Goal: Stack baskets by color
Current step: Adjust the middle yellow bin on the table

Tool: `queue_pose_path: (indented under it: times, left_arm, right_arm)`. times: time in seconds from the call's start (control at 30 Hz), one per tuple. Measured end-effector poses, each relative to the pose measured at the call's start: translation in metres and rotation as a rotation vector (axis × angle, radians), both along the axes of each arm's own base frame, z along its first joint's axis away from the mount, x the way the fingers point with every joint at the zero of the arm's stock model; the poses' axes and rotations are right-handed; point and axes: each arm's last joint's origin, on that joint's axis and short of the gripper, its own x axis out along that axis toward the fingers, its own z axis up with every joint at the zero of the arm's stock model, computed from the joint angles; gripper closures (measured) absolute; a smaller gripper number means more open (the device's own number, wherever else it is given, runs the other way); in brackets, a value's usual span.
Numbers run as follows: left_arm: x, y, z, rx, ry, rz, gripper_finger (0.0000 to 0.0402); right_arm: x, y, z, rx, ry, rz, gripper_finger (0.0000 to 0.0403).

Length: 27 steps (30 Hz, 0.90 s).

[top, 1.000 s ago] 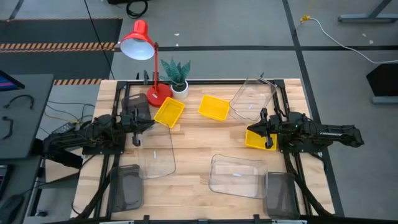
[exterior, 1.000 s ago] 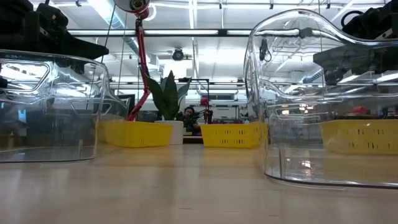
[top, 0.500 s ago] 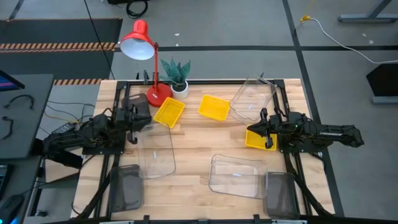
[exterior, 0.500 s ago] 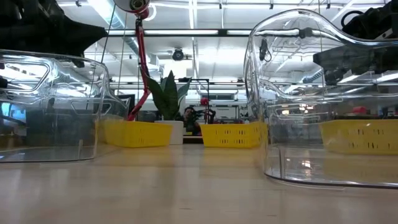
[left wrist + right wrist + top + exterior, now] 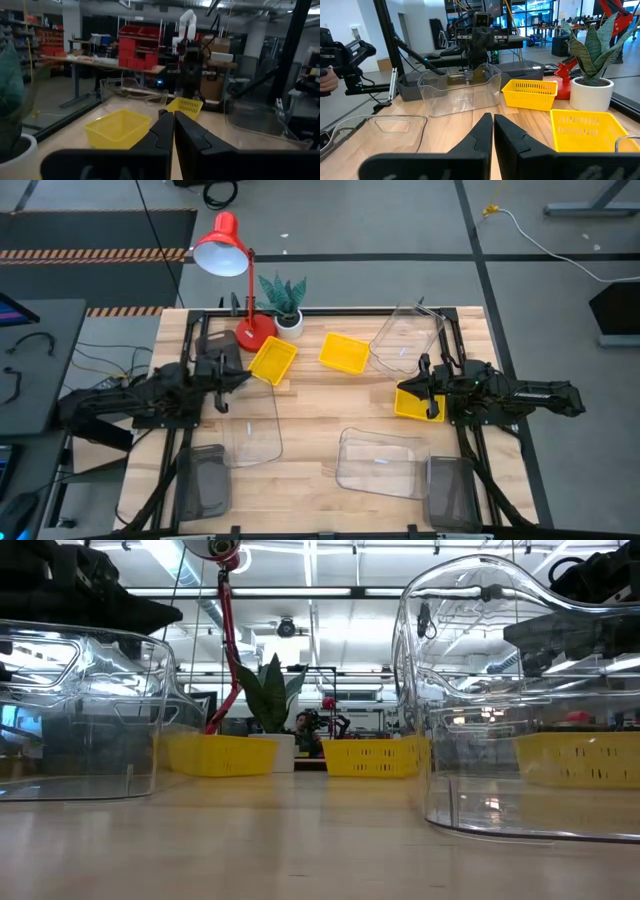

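Three small yellow baskets lie on the table: one [image 5: 271,361] by the lamp, one [image 5: 345,352] at the far middle, and one [image 5: 412,404] under my right gripper. Clear baskets sit at the left [image 5: 253,425], near middle [image 5: 380,463] and far right [image 5: 405,340]. Smoky grey baskets rest in the near corners [image 5: 203,480] [image 5: 450,490]. My left gripper [image 5: 228,377] hovers shut at the left above the clear basket's far end, its fingers [image 5: 165,131] together. My right gripper [image 5: 405,388] hovers shut at the right, holding nothing.
A red desk lamp [image 5: 240,290] and a white plant pot [image 5: 288,320] stand at the far left edge. A black frame [image 5: 320,311] rims the table. Bare wood [image 5: 320,405] lies in the middle between the baskets.
My left gripper has stayed close to where it began. The baskets and my right arm have kept still.
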Motion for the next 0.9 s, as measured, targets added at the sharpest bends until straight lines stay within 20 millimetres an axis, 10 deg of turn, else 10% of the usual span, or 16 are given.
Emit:
queue_pose_path:
  times: [0.47, 0.9]
  left_arm:
    - [0.064, -0.002, 0.072, 0.114, 0.569, 0.161, 0.0374]
    - [0.156, 0.008, 0.074, 0.237, 0.837, 0.138, 0.0316]
  right_arm:
    - [0.0, 0.0, 0.0, 0.0, 0.0, 0.0, 0.038]
    - [0.0, 0.0, 0.0, 0.0, 0.0, 0.0, 0.038]
